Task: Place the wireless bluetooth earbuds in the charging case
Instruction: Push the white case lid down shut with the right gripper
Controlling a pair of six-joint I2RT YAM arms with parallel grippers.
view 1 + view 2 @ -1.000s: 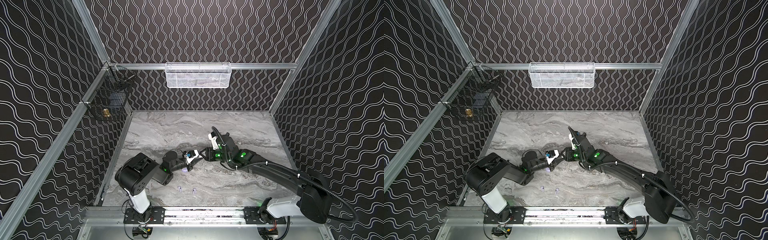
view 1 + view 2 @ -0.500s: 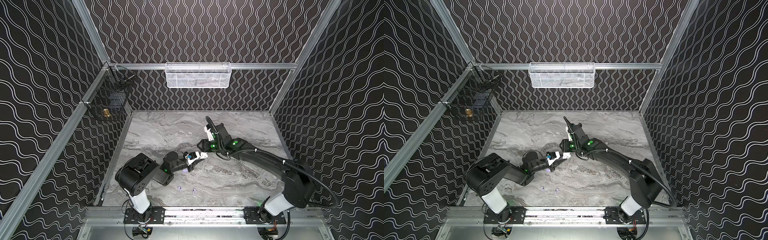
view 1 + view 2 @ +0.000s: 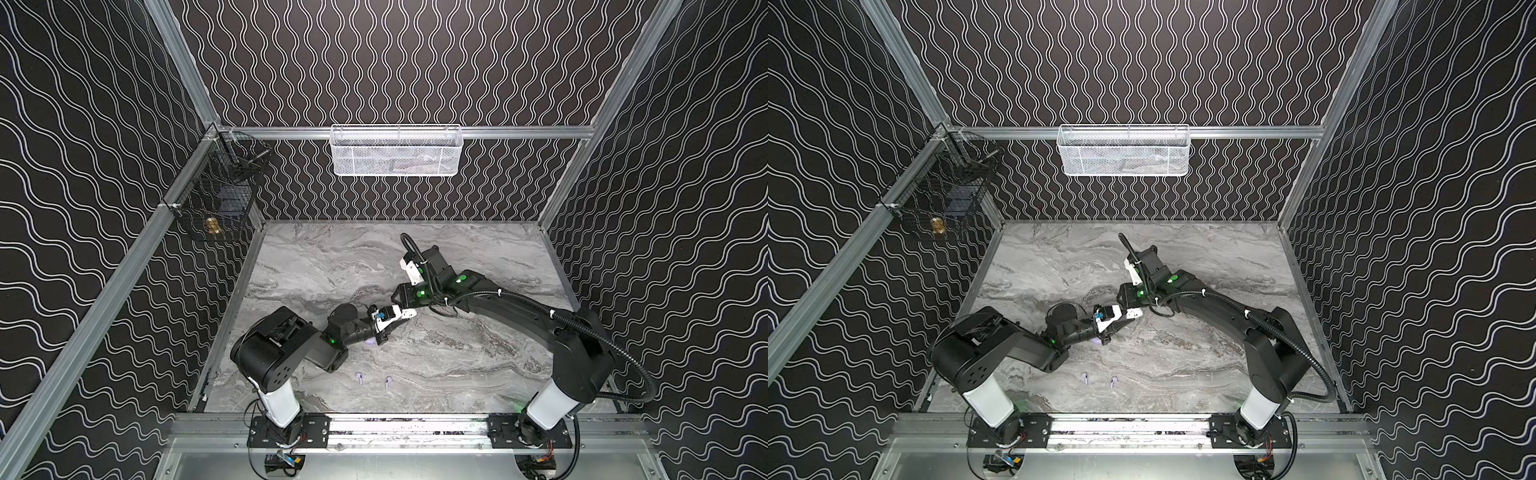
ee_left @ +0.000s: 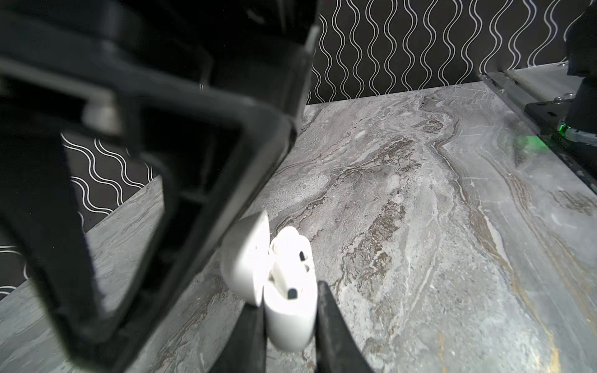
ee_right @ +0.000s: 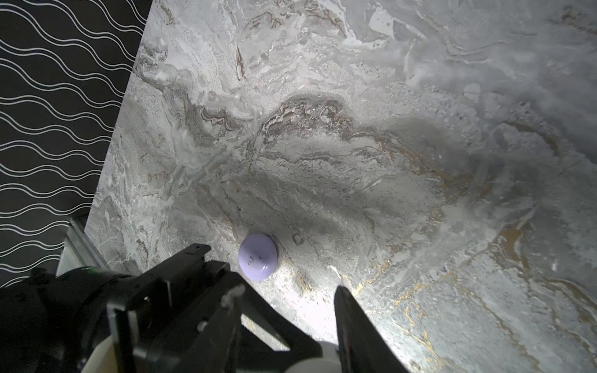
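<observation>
My left gripper [image 4: 288,306] clamped the open white case [image 4: 290,326], its white earbuds [image 4: 292,245] apparently seated. My right gripper [image 5: 287,290] hung parted, empty. Two lavender earbuds [image 3: 359,377] lay at six o'clock from my left gripper, lavender case [image 5: 257,256] nearby: roughly half done.

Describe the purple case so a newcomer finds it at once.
On the marble table, find the left end effector gripping an open white case. The purple case lies on the table close beside it: the only round purple thing, far bigger than the two earbuds nearer the front.
</observation>
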